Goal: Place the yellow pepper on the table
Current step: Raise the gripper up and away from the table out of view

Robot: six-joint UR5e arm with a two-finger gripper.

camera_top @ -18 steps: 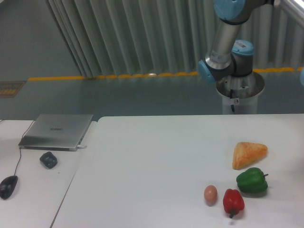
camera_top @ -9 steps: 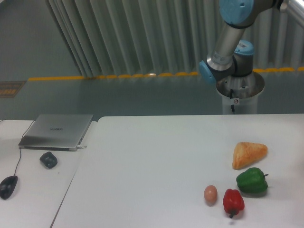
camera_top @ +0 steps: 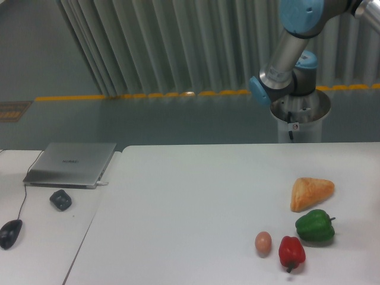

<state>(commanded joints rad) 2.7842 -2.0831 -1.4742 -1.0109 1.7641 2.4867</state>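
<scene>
yellow pepper: not in view, nor is the gripper, so finger state cannot be told | large flat white table (camera_top: 196, 196) holds glossy green pepper (camera_top: 314, 226), red pepper (camera_top: 291, 251), brown egg (camera_top: 263, 241), orange wedge (camera_top: 311, 192) | risk: landing on that cluster

Robot lab: pedestal-mounted arm (camera_top: 291, 53), floor tape (camera_top: 142, 95)

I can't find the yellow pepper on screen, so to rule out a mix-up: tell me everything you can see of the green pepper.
The green pepper is glossy, lobed and dark green, with a short stem pointing right. It lies on its side on the white table, near the right edge. The red pepper sits close at its lower left, the orange-brown wedge just behind it; contact is unclear. Nothing grips it.
</scene>
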